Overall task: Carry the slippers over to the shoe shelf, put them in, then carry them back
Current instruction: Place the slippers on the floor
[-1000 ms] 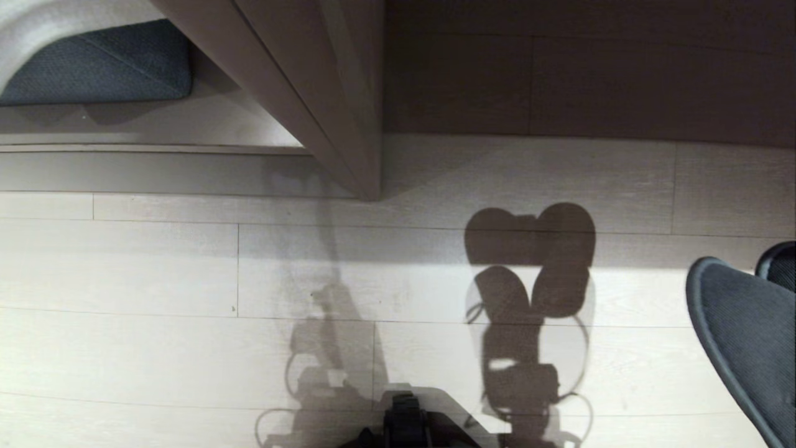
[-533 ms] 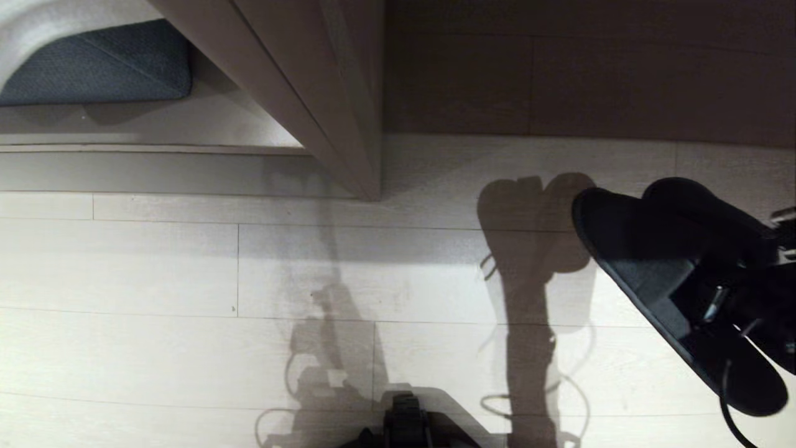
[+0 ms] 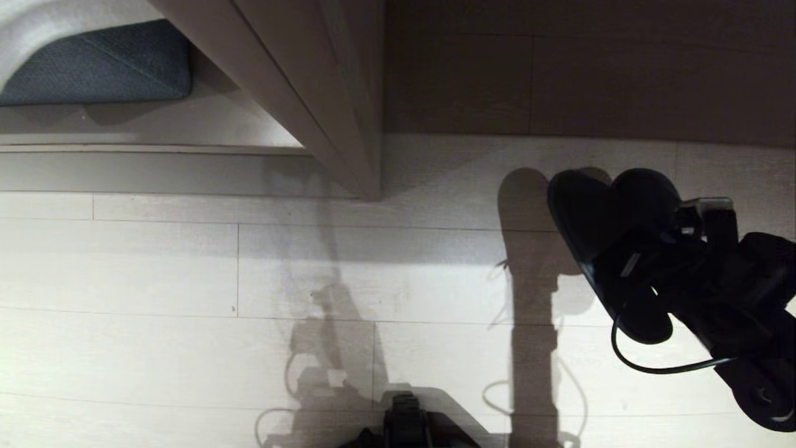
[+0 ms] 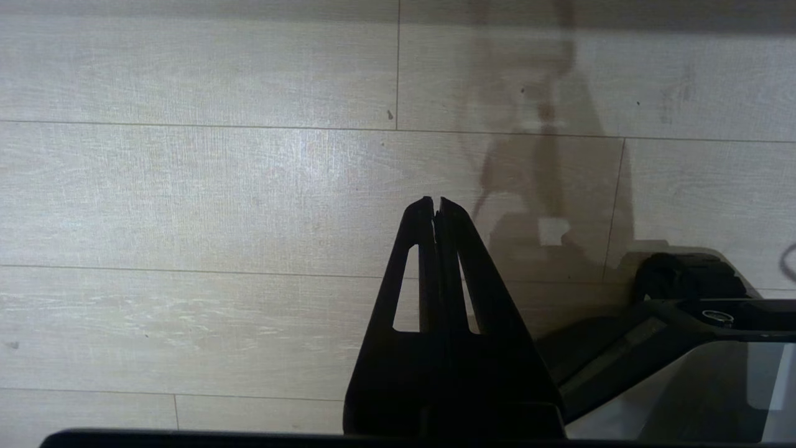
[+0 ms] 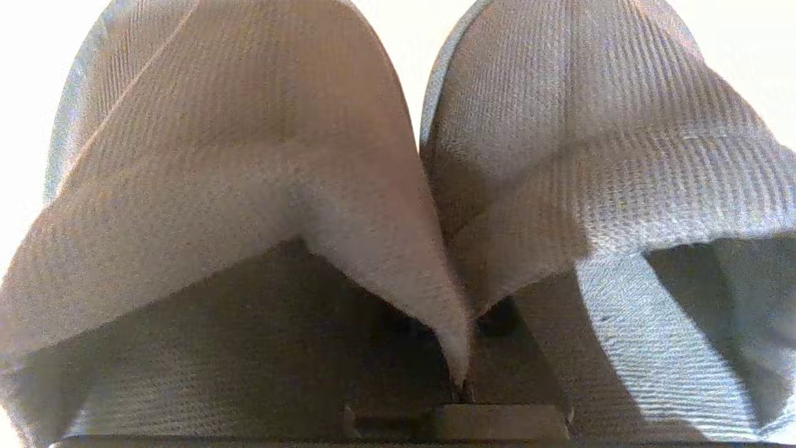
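Observation:
The pair of dark slippers (image 3: pixel 600 214) hangs over the pale floor at the right of the head view, toes toward the shadowed floor, with my right gripper (image 3: pixel 643 264) shut on them. In the right wrist view their two ribbed fabric uppers (image 5: pixel 249 186) fill the picture side by side, their inner edges pinched together at the right gripper (image 5: pixel 461 389). The shoe shelf (image 3: pixel 155 134) is the low cubby at the upper left, well to the left of the slippers. My left gripper (image 4: pixel 436 200) is shut and empty above bare floor.
A taupe side panel (image 3: pixel 339 106) bounds the cubby's right end and reaches the floor. A blue-grey fabric item (image 3: pixel 99 65) lies inside the cubby. Shadowed plank floor runs behind the slippers. My base (image 3: pixel 407 426) shows at the bottom centre.
The right arm has swung in from the right edge with the slippers and moved them left and toward the shadowed floor. Their shadow on the floor has shifted. The left arm has kept still.

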{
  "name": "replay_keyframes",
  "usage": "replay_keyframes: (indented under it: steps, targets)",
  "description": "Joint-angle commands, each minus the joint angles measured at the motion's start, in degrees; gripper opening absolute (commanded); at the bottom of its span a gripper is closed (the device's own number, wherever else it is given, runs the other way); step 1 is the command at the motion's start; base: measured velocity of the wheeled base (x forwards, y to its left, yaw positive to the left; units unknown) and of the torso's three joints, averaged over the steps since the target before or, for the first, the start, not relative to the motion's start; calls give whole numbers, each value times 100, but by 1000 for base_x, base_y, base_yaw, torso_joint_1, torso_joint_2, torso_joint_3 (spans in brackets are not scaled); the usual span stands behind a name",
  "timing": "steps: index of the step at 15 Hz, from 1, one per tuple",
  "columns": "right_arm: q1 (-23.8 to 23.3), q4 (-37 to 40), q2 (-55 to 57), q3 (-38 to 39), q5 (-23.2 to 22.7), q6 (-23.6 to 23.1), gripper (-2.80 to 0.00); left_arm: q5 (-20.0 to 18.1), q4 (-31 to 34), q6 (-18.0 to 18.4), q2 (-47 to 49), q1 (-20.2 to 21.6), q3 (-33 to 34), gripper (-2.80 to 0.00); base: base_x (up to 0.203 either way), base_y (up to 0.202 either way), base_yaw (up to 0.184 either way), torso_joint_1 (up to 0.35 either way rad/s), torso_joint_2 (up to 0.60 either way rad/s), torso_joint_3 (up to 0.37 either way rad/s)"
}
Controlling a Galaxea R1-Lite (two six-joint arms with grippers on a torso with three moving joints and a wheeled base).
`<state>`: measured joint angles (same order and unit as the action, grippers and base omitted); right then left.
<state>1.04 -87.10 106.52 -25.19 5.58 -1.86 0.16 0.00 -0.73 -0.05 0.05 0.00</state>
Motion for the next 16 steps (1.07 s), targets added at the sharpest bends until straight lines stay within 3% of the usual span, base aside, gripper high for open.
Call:
replay_keyframes:
  steps: [1,12,15,16]
  targets:
    - [-16,-56,476,-212,4,17,-280,2,2,-6,5,4,0,-280,0,0,0,0,0,0]
    - [-51,-56,1792,-1744,-111,28,-280,2,6,-6,5,4,0,-280,0,0,0,0,0,0]
    - [-77,-56,1925,-1834,-239,28,-280,2,0,-6,5,4,0,-280,0,0,0,0,0,0]
    - [-81,-56,1943,-1840,-261,28,0,2,0,3,5,4,0,-280,0,0,0,0,0,0]
